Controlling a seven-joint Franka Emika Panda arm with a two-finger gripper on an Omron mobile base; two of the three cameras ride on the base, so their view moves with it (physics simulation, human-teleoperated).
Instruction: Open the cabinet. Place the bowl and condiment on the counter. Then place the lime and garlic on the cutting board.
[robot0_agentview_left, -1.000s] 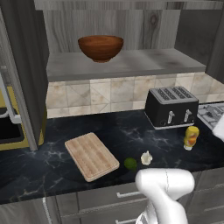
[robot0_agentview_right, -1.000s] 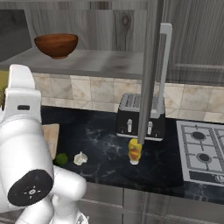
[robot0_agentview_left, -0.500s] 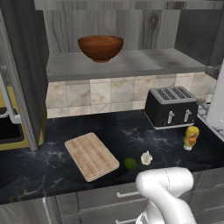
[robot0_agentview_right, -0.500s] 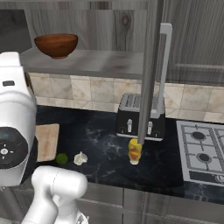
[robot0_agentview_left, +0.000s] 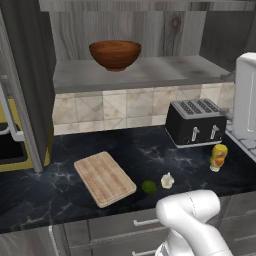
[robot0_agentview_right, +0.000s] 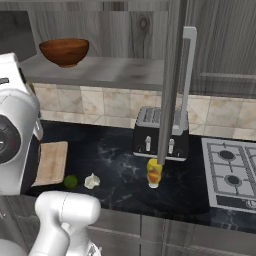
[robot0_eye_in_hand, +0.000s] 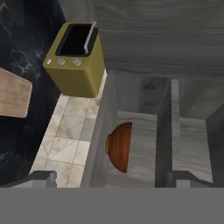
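The glossy reddish-brown wooden bowl (robot0_eye_in_hand: 119, 147) sits on the cabinet shelf ahead of our jaws; we cannot tell their opening.

My arm (robot0_agentview_right: 15, 135) has shifted a little further left and up in the right base view, an upright mass at the left edge; in the left base view its white link (robot0_agentview_left: 246, 100) now stands tall at the right edge.
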